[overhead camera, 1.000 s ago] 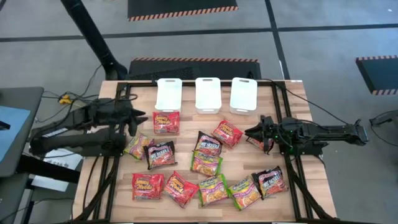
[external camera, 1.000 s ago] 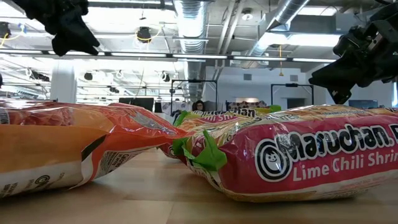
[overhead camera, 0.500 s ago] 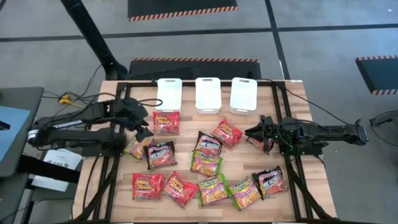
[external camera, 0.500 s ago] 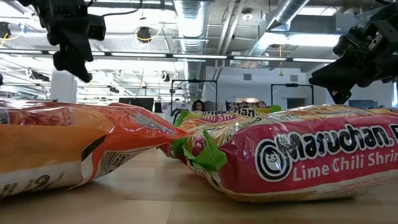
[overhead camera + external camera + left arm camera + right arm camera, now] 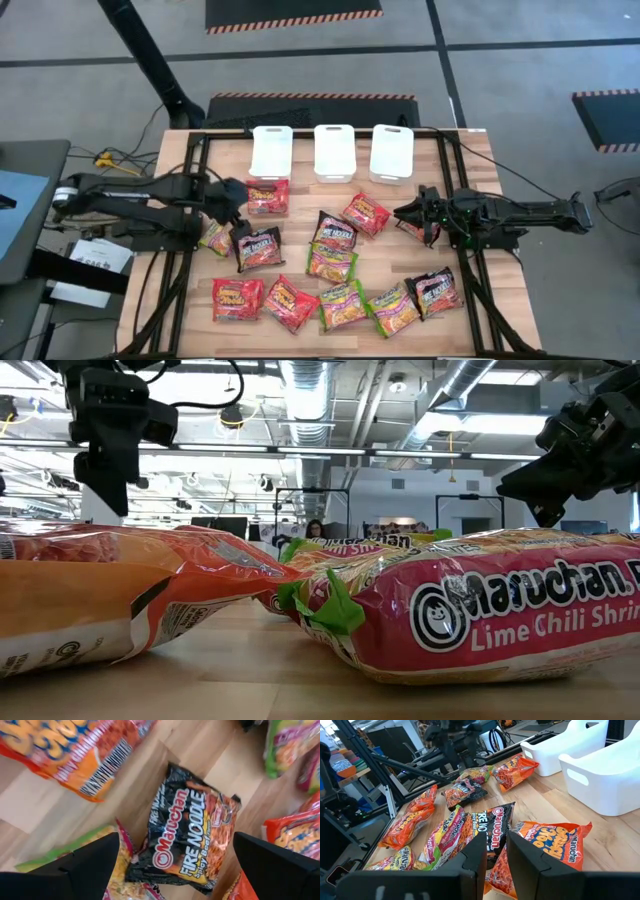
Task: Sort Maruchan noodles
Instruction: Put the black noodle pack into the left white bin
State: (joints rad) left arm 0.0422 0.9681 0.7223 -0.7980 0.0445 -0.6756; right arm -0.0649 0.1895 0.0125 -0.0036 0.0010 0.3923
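Note:
Maruchan noodle packets in red, black and green lie flat and scattered over the wooden table (image 5: 455, 160). My left gripper (image 5: 235, 215) hangs open above the table's left part and points steeply down. In the left wrist view my left gripper (image 5: 176, 840) has its fingers spread wide over a black Fire Noodle packet (image 5: 187, 837), with a green packet (image 5: 107, 855) beside it, and touches nothing. My right gripper (image 5: 405, 213) waits at the right, nearly level, just above a black packet (image 5: 547, 840). Its fingers stand a narrow gap apart with nothing between them.
Three white bins (image 5: 271, 150) (image 5: 334, 150) (image 5: 391, 152) stand in a row at the far edge. A red packet (image 5: 267, 196) lies just in front of the left bin. More packets lie along the near edge (image 5: 342, 305). A black frame borders the table.
My left gripper has swung from the table's left edge toward the middle and the near edge, has come down and has tipped over until it points steeply down above the black and green packets. No packet has moved.

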